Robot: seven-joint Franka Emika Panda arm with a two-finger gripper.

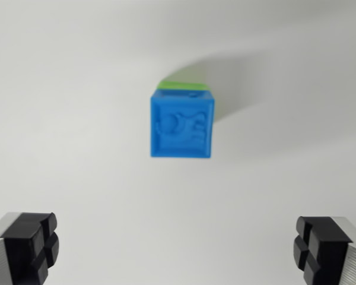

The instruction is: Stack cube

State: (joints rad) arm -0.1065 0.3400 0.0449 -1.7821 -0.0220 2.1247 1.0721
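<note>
At the bottom of the wrist view, nearest the camera, the pincer [178, 249] stands spread wide with nothing between its two sides. One black ribbed fingertip [37, 243] on a grey metal body sits in the lower corner at the wrist view's left, and the other fingertip [319, 246] sits in the lower corner at the wrist view's right. Bare white surface [178, 225] fills the gap between them.

Farther off, near the middle of the frame, a blue cube [182, 124] rests on top of a green cube [187, 85]. The blue cube's upper face carries a raised relief pattern, too blurred to read. Only a thin strip of the green cube shows, along the far edge of the blue one. Both cubes lie well apart from the fingertips.

Beyond the stack, a soft grey shadow [249, 80] spreads over the surface toward the wrist view's upper right.
</note>
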